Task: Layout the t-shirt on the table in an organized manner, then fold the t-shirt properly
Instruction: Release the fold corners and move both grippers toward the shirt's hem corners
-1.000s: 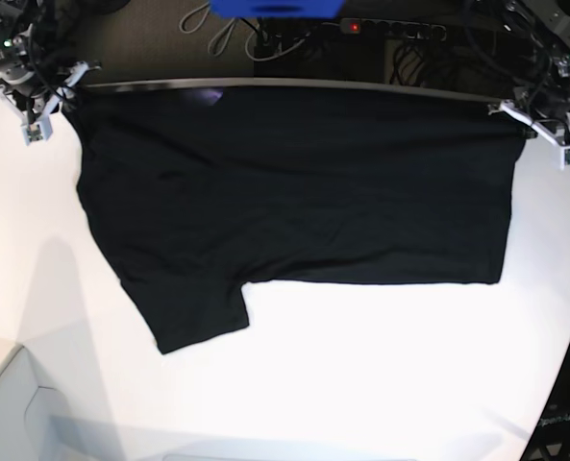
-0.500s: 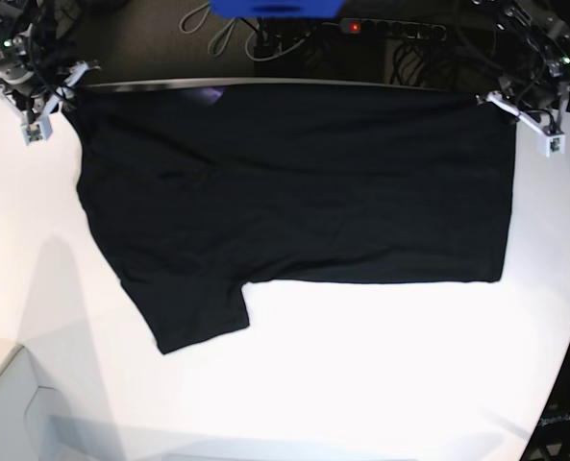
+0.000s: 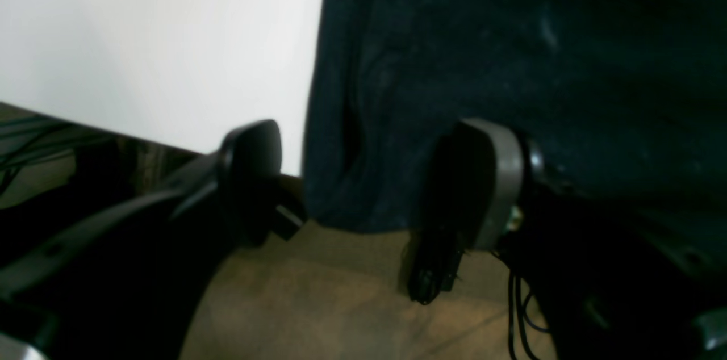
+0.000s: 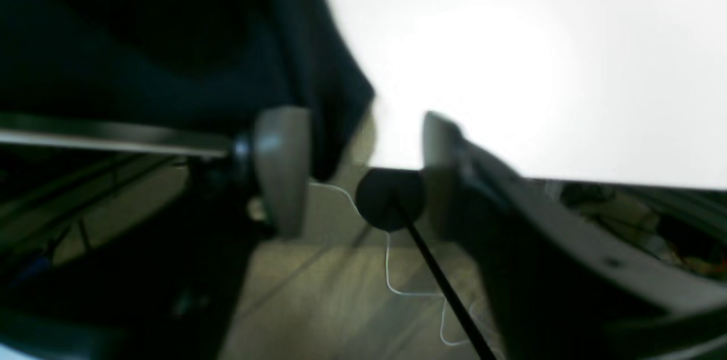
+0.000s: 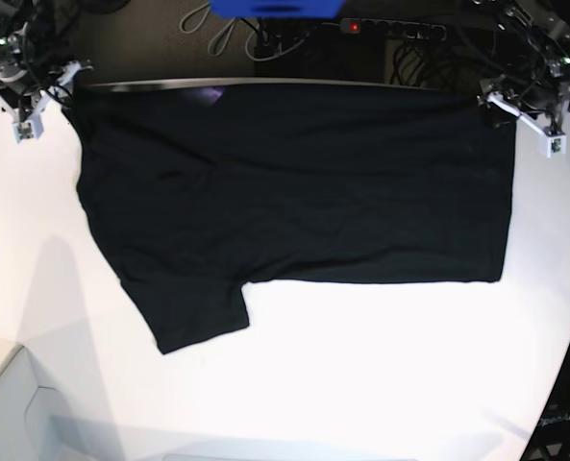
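Note:
The black t-shirt (image 5: pixel 294 182) lies spread flat along the far part of the white table (image 5: pixel 361 375), one sleeve pointing toward the near left. Its far edge reaches the table's back edge. My left gripper (image 5: pixel 527 123) stands at the shirt's far right corner; in the left wrist view the left gripper (image 3: pixel 369 144) is open, and the t-shirt's corner (image 3: pixel 352 189) hangs loose between the fingers. My right gripper (image 5: pixel 44 99) is at the far left corner. In its wrist view the right gripper (image 4: pixel 360 121) is open, and the t-shirt's edge (image 4: pixel 335 93) lies beside one finger (image 4: pixel 281 167).
Beyond the table's back edge are a power strip (image 5: pixel 390 29) with a red light, cables and a blue object (image 5: pixel 275 8). A pale box corner (image 5: pixel 15 413) shows at the near left. The table's curved edge (image 5: pixel 565 365) runs down the right side.
The left gripper moved toward the back edge, then opened and let go of the shirt's right corner. The right gripper opened wider and shifted slightly away to the far left.

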### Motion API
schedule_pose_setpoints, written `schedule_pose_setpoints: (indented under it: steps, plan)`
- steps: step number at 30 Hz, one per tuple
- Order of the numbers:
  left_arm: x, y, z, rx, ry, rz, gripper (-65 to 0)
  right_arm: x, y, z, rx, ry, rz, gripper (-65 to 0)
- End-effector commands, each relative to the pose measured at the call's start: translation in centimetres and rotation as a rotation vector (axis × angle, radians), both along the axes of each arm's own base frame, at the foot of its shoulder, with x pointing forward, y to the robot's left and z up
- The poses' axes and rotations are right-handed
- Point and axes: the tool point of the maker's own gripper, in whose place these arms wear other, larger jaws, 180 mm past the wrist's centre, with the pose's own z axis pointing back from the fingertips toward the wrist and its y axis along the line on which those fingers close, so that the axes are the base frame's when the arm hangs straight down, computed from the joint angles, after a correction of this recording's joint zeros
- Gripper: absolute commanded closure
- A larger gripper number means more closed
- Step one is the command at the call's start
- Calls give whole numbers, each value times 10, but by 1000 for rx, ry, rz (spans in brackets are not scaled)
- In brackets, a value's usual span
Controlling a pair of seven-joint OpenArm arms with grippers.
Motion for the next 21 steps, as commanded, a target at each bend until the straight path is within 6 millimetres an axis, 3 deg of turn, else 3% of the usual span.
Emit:
schedule_pose_setpoints:
  steps: [1, 4, 14, 17, 21]
  plan:
    - [8, 7, 13, 29, -42, 0, -445, 6, -4, 9, -16, -32, 7, -374]
    - [16, 10, 31, 77, -81, -11, -447, 3, -19, 20, -54, -53, -32, -421]
    - [63, 20, 90, 163, -266, -29, -448, 6, -77, 66, -170, -180, -211, -426]
    - [86, 24, 108, 174, -333, -26, -449, 19, -79, 74, -172, -218, -211, -426]
    - [116, 30, 114, 175, -355, -18, -449, 61, -54, 78, -134, -280, -116, -426]
